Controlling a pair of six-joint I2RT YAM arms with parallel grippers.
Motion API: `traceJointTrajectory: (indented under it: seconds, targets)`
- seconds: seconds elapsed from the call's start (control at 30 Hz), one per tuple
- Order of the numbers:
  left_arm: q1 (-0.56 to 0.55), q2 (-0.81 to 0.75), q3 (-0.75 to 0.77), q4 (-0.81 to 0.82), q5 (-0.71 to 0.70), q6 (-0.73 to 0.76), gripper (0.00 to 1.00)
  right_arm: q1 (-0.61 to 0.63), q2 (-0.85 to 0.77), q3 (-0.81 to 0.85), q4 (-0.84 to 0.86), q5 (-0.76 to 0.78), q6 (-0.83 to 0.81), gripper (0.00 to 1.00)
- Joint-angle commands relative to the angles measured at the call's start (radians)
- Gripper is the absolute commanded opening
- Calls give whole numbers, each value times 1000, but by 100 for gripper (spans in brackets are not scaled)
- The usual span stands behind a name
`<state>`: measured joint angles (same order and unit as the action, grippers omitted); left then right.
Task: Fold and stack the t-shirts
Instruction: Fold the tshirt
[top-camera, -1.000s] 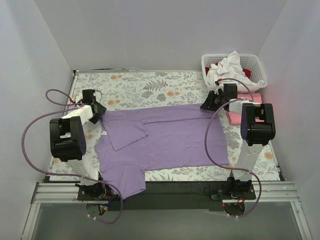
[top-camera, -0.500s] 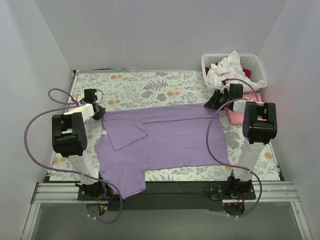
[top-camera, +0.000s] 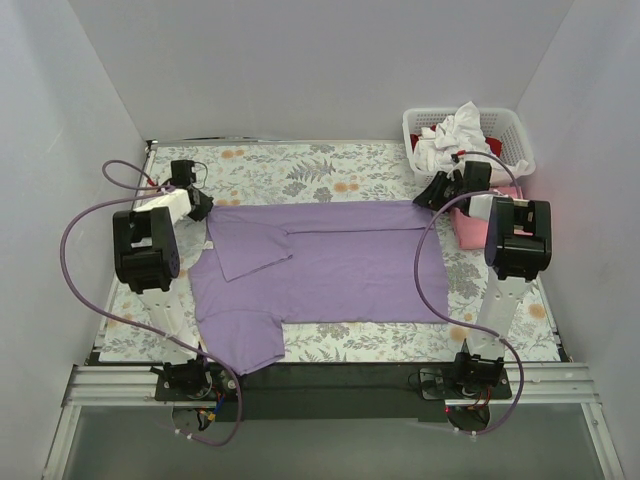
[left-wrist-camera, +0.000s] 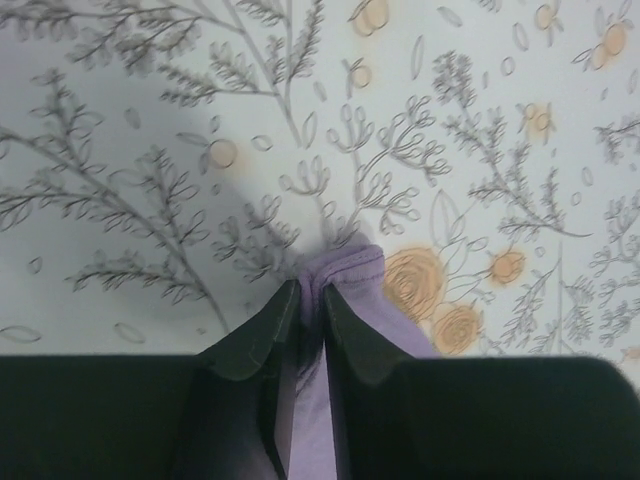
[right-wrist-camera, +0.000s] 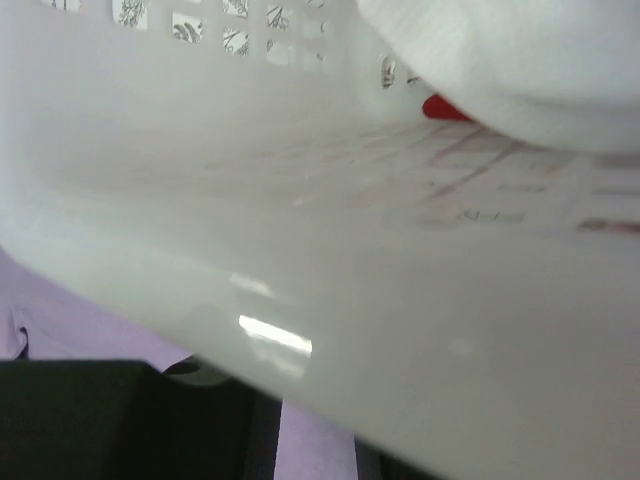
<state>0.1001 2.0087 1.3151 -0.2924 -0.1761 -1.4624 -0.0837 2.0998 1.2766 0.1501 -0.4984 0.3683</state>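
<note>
The lavender t-shirt (top-camera: 330, 265) lies nearly flat on the floral cloth (top-camera: 300, 170), its far edge running in a straight line between the 2 arms. That line explains the pose. Each arm reaches to a far corner so the cotton is tensioned across its width and creases pull out after the far side and its sleeve have been folded over.

The left tool (left-wrist-camera: 312, 300) is pinched together on a small peak of purple fabric, which bunches into a soft ridge between the dark fingers (left-wrist-camera: 250, 340) low over the cloth. The right tool (top-camera: 437, 192) sits at the opposite corner, close against the white lattice basket (right-wrist-camera: 300, 250). Its wrist camera is filled by the glossy plastic wall, with only slivers of purple below, so I cannot tell whether it is together or apart (the tautness of the edge hints at a grip, no more).

The tee is thin, matte and limp. 1 sleeve lies doubled over the chest and the other trails toward the near edge. In the basket a crumpled white t-shirt (top-camera: 455, 130) is heaped over a red one (right-wrist-camera: 445, 108). A pink t-shirt (top-camera: 470, 232) lies as a flat folded block just beside the basket, partly behind the right arm. By my reading the step in hand is flattening, and of the 4 tees, 1 looks done.
</note>
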Motion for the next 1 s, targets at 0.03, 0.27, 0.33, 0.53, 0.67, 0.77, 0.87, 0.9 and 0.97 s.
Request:
traceJointTrajectory:
  seconds: [0.03, 0.27, 0.33, 0.53, 0.67, 0.77, 0.87, 0.9, 0.97]
  targets:
    - [-8, 67, 85, -31, 33, 7, 18, -19, 40, 69, -44, 48, -28, 35]
    - [-8, 4, 150, -34, 67, 37, 47, -13, -98, 31, -44, 8, -100, 36]
    - [-11, -71, 116, -34, 56, 50, 53, -7, -170, -15, -50, 1, -109, 36]
    - [-28, -327, -90, -63, -29, 54, 60, 62, -351, -170, -113, 47, -134, 36]
    - [-69, -474, -236, -79, -56, 65, 61, 134, -438, -259, -141, 133, -170, 36]
    - [-146, -545, -316, -77, -75, 88, 61, 189, -457, -267, -187, 196, -213, 36]
    - [-232, -564, -349, -62, -108, 123, 62, 246, -460, -273, -207, 293, -247, 37]
    - [-261, -552, -350, -51, -109, 129, 63, 255, -457, -272, -207, 311, -249, 37]
    - [-276, -515, -332, -44, -111, 142, 63, 272, -436, -251, -207, 342, -255, 37]
